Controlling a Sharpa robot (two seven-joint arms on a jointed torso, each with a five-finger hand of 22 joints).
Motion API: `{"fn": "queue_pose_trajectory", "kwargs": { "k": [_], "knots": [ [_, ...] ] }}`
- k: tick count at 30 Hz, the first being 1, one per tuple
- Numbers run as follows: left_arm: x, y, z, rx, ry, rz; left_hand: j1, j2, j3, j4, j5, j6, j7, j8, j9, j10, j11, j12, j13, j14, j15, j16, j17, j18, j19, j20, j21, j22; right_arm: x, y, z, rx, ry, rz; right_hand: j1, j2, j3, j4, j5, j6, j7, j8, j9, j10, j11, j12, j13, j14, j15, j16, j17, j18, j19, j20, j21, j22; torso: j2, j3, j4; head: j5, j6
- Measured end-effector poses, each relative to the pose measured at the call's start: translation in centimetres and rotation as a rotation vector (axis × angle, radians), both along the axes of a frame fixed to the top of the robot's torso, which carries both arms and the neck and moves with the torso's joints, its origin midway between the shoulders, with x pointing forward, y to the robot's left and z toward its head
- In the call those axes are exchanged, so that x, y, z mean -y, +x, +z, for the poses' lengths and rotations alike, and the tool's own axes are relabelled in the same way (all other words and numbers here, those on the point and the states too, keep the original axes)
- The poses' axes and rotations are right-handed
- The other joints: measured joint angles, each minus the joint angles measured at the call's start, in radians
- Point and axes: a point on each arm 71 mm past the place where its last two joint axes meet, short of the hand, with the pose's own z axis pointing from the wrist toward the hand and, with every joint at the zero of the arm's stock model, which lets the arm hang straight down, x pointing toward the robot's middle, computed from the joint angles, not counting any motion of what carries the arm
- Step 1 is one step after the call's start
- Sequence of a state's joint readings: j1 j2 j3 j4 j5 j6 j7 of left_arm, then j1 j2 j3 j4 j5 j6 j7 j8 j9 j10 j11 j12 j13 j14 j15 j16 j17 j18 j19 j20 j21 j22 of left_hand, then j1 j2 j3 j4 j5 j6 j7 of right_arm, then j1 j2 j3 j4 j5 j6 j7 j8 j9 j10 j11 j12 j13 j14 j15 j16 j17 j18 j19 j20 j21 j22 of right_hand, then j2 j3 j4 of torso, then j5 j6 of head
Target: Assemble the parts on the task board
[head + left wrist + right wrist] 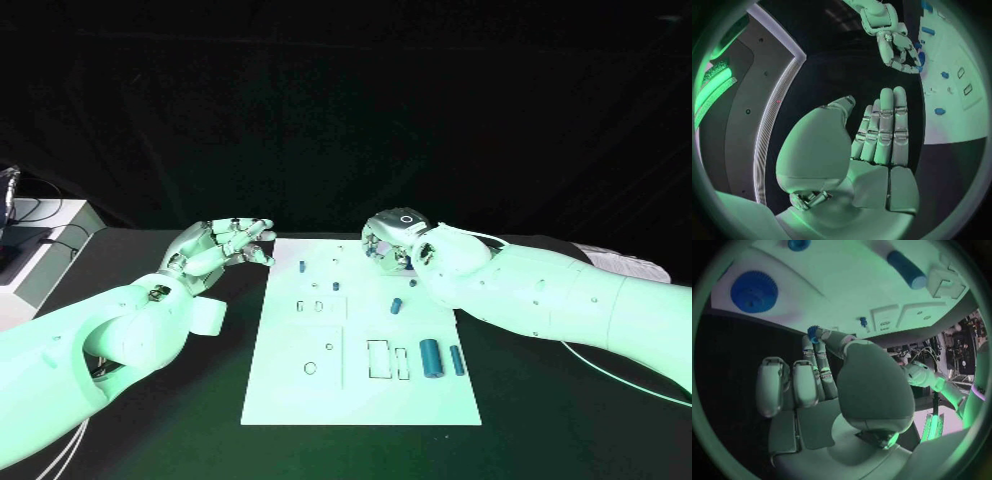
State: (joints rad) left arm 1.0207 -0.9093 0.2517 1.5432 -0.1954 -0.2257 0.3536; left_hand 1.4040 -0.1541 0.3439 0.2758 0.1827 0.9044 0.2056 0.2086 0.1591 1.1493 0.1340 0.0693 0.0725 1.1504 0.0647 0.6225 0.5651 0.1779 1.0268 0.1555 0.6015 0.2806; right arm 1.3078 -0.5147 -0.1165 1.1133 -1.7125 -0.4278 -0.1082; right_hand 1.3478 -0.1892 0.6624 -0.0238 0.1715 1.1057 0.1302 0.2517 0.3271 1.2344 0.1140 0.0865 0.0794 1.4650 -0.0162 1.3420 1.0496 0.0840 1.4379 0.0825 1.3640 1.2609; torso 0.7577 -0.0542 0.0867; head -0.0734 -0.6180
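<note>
The white rectangular task board lies flat in the middle of the black table, with its recesses and small pegs facing up and the blue parts scattered across it. Two blue cylinders rest side by side near its right edge, close to the rectangular slots, and smaller blue pegs stand further up the board. The right hand hovers over the board's far right corner; in its wrist view, the fingertips pinch a small blue toothed part, probably a little gear, while the other two fingers are curled in towards the palm. A larger blue gear sits on the board just beyond, so I'd guess the small one is being carried to a seat near it. The left hand waits just off the board's far left corner, holding nothing, its fingers straight and pressed side by side, likely parked to keep clear of the working arm.
</note>
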Motion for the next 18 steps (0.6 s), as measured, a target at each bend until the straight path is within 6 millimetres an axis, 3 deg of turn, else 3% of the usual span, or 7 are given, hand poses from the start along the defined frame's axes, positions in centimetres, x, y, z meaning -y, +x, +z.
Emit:
{"fn": "queue_pose_trajectory", "kwargs": {
  "k": [7, 10, 18],
  "knots": [
    [0.1, -0.1, 0.1, 0.002, -0.001, -0.003, 0.0, 0.0, 0.0, 0.0, 0.0, 0.0, 0.0, 0.0, 0.0, 0.0, 0.0, 0.0, 0.0, 0.0, 0.0, 0.004, 0.001, 0.0, -0.003, 0.003, 0.0, 0.001, -1.8, 0.5, 0.4, 0.053, 0.026, -0.007, 0.0, 0.0, 0.003, -0.003, -0.002, 0.0, 0.0, 0.0, 0.004, 0.0, 0.0, 0.0, 0.0, 0.0, 0.0, 0.0, 0.0, 0.0, 0.0, 0.0, 0.0, 0.001, 0.002, -0.0012, 0.0016, -0.001, 0.002],
    [0.1, -0.1, 0.1, 0.003, -0.002, -0.004, 0.0, 0.0, 0.0, 0.0, 0.0, 0.0, 0.0, 0.0, 0.0, 0.0, 0.0, 0.0, 0.0, 0.0, 0.0, 0.004, 0.001, 0.0, -0.003, 0.003, 0.0, 0.001, -2.2, 0.8, 0.5, 0.069, 0.031, -0.015, 0.0, 0.0, 0.003, -0.003, -0.004, 0.0, 0.0, 0.0, 0.004, 0.0, 0.0, -0.002, 0.0, 0.0, 0.0, 0.0, 0.0, -0.01, 0.0, 0.0, 0.0, 0.001, 0.003, -0.002, 0.0029, -0.002, 0.002],
    [0.2, -0.2, 0.3, 0.006, -0.005, -0.009, 0.0, 0.0, 0.0, 0.0, 0.0, 0.0, 0.0, 0.0, 0.0, 0.0, 0.0, 0.0, 0.0, 0.0, 0.0, 0.004, 0.001, 0.0, -0.003, 0.003, 0.0, 0.001, -2.9, 1.3, 0.4, 0.093, 0.04, -0.029, 0.0, 0.0, 0.003, -0.003, -0.006, 0.0, 0.0, 0.004, 0.005, 0.0, 0.0, -0.005, 0.0, 0.0, 0.0, 0.004, 0.0, -0.01, 0.0, 0.0, 0.0, 0.001, 0.006, -0.0069, 0.0104, -0.005, 0.002]
  ]
}}
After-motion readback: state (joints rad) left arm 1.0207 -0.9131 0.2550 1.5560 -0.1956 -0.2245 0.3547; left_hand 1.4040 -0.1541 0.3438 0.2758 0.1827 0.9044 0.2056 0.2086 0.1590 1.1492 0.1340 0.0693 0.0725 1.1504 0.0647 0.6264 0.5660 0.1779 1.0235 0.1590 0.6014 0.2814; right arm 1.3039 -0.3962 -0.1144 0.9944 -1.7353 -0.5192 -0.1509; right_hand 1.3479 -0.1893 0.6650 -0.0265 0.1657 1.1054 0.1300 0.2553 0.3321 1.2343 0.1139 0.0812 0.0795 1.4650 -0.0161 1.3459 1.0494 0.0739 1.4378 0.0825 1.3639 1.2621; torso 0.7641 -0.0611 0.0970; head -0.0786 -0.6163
